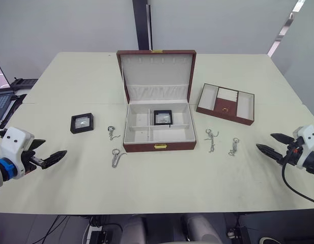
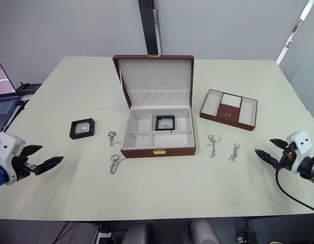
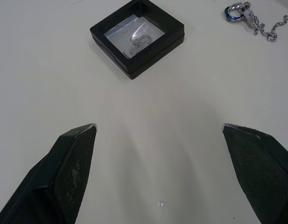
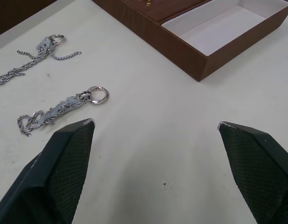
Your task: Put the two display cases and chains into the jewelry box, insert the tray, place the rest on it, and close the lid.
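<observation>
The brown jewelry box [image 1: 141,147] stands open mid-table with its lid [image 1: 155,71] upright. One black display case [image 1: 163,117] lies in a back compartment. The other display case [image 1: 82,123] rests on the table to the left, also seen ahead of my open left gripper [image 3: 158,126] as the display case [image 3: 137,37]. Several silver chains lie loose: two left of the box [image 1: 113,133] [image 1: 116,157], two to its right [image 1: 211,140] [image 1: 233,147]. The brown tray [image 1: 225,116] sits at the right rear. My right gripper [image 1: 264,141] is open and empty, short of the nearest chain [image 4: 64,106].
A laptop [image 1: 0,101] and cables sit off the table's left edge. A black pillar [image 1: 141,23] stands behind the table. Bare tabletop stretches in front of the box to the near edge [image 1: 157,208].
</observation>
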